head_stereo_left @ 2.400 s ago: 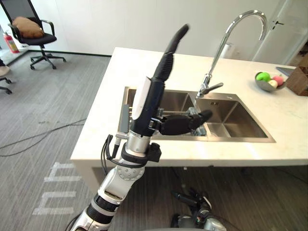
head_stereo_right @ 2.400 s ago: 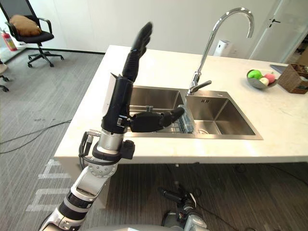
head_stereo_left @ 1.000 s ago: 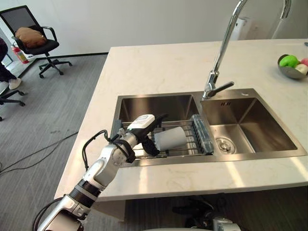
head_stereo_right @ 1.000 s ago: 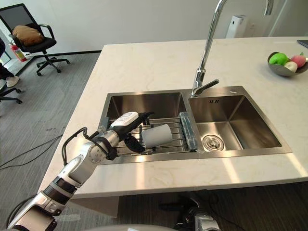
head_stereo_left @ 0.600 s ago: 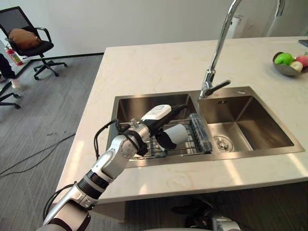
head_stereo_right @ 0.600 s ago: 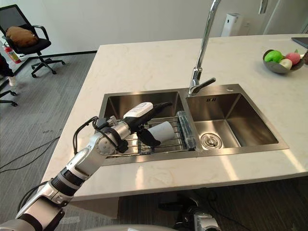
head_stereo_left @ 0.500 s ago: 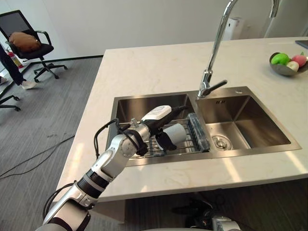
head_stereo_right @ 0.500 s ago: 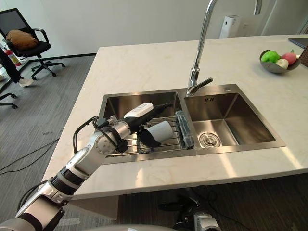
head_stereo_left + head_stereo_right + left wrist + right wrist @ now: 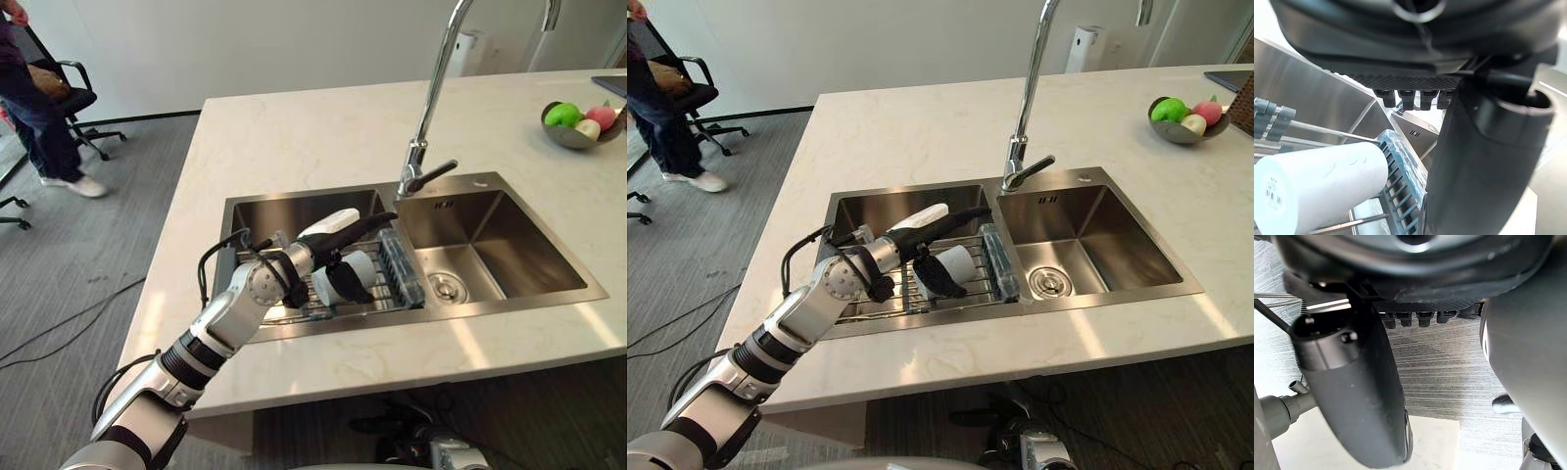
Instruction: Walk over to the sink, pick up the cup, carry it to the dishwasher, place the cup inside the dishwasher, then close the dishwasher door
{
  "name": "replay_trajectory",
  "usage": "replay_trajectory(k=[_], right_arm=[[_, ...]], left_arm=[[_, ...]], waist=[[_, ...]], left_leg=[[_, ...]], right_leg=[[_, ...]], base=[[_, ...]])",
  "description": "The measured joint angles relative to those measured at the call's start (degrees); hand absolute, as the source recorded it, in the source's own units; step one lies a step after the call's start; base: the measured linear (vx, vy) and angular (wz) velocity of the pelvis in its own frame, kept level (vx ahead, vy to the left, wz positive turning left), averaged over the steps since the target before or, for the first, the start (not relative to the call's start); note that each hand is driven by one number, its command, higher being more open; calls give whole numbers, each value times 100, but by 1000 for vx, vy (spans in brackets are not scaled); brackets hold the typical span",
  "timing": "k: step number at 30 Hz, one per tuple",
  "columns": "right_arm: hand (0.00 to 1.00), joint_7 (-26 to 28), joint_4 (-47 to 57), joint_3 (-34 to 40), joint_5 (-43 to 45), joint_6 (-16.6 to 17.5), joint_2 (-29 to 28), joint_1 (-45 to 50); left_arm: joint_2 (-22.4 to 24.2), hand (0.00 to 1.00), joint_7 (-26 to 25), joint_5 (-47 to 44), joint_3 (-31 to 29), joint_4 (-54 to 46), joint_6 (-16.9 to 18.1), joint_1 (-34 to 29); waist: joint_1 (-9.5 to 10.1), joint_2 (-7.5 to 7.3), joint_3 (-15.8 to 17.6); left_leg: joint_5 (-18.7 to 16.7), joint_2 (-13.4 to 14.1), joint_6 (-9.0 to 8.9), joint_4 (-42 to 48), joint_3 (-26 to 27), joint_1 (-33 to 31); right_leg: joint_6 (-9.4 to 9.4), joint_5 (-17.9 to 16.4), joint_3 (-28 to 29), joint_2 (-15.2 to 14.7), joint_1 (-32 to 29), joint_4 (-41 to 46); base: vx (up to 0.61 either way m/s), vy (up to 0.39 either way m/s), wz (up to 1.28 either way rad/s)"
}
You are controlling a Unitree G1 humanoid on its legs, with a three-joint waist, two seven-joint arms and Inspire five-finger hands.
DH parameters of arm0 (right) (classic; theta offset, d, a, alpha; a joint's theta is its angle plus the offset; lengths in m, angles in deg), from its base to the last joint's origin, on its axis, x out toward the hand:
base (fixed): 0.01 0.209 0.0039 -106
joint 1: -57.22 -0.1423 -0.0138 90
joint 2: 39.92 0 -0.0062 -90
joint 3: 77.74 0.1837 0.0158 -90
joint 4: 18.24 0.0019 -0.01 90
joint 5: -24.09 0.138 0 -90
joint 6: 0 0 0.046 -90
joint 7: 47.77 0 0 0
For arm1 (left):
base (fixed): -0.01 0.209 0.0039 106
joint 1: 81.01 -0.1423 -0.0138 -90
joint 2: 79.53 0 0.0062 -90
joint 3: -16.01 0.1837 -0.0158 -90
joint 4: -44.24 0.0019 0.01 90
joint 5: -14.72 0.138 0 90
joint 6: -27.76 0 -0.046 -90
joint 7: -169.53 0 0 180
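Cup (image 9: pixel 355 274) lies on its side on the wire rack (image 9: pixel 286 311) across the left basin of the sink (image 9: pixel 294 194), its far end against the blue ridged piece (image 9: pixel 402 269) by the sink's divider. It has not moved from that spot over the last seconds.

What has changed is the left hand (image 9: pixel 315 245). A little over two seconds ago it stood raised above the sink's front edge. A second ago it was down at the cup's closed end, nearer the sink's left wall. Now it has slid forward along the cup. The fingers (image 9: pixel 377 220) are stretched straight over the top of it toward the base of the faucet (image 9: pixel 431 88), and the thumb (image 9: pixel 343 284) hangs down on the side of the cup nearer the sink's front rim. The left wrist view agrees: the cup (image 9: pixel 1317 183) sits just beneath the straight fingers, with the thumb beside it. The hand is spread wide and straddles the cup but does not yet clasp it.

I judge this to be the last beat before the grasp, since the reach looks finished and only closing and lifting remain (a round cup on wires may roll if nudged sideways). Carrying, loading and shutting the dishwasher all lie ahead.

The right hand (image 9: pixel 1352 396) hangs over the floor, away from the sink, fingers straight and holding nothing.
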Motion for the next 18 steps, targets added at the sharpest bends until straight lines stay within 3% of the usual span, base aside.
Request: replay_trajectory(k=[18], right_arm=[[100,-42,-1,-5,115,-55,-1,-15]], left_arm=[[503,100,-911,-183,183,797,-295,9]], waist=[[-45,-11,-24]], left_leg=[[-31,2,18,41,141,11]], right_leg=[[5,23,130,11,-45,0]], base=[[-19,-6,-3]])
